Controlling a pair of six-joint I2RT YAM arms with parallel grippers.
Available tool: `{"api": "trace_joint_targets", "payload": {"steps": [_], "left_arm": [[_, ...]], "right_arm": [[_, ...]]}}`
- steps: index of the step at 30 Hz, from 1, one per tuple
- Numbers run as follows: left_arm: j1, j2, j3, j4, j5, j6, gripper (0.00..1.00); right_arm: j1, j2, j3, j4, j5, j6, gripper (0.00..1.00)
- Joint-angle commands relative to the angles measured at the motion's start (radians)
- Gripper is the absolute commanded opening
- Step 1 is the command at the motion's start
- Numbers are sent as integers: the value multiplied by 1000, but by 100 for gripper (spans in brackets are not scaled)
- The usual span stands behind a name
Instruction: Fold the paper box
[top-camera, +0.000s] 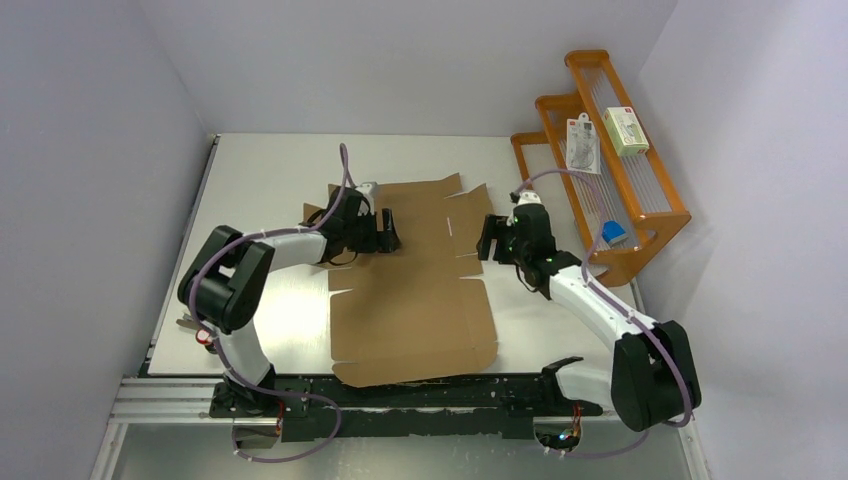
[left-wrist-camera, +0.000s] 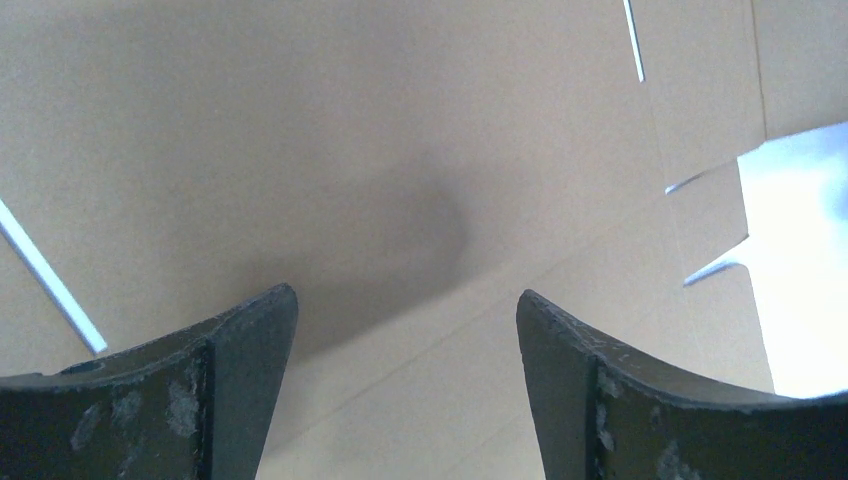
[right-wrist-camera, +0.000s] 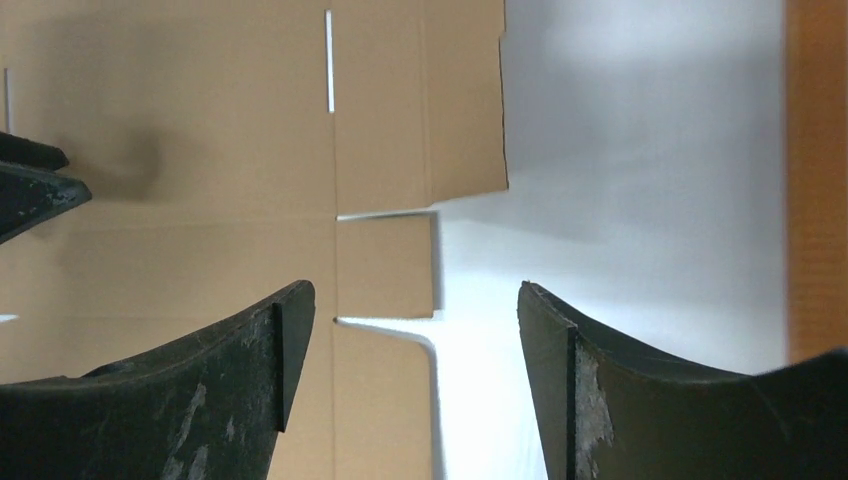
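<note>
The paper box (top-camera: 410, 300) is a flat brown die-cut cardboard sheet lying open on the white table (top-camera: 260, 180). My left gripper (top-camera: 390, 235) is open and empty just above the sheet's left-middle part. In the left wrist view (left-wrist-camera: 405, 300) the cardboard (left-wrist-camera: 350, 150) fills the space under its spread fingers. My right gripper (top-camera: 490, 240) is open and empty over the sheet's right edge. In the right wrist view (right-wrist-camera: 415, 295) it straddles a small side flap (right-wrist-camera: 385, 265) and the bare table (right-wrist-camera: 620, 200).
An orange wire-fronted rack (top-camera: 655, 215) stands at the back right with small white packages (top-camera: 583, 143) and a blue item (top-camera: 613, 233) on it. Walls close in on the left, back and right. The sheet's near edge reaches the arm bases.
</note>
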Motion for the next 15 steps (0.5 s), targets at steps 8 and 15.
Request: {"api": "trace_joint_targets", "payload": {"steps": [8, 15], "left_arm": [[-10, -160, -50, -128, -49, 13, 87], [-16, -124, -67, -128, -50, 18, 86]], "right_arm": [[-92, 143, -148, 337, -319, 211, 78], [-92, 206, -189, 390, -336, 235, 76]]}}
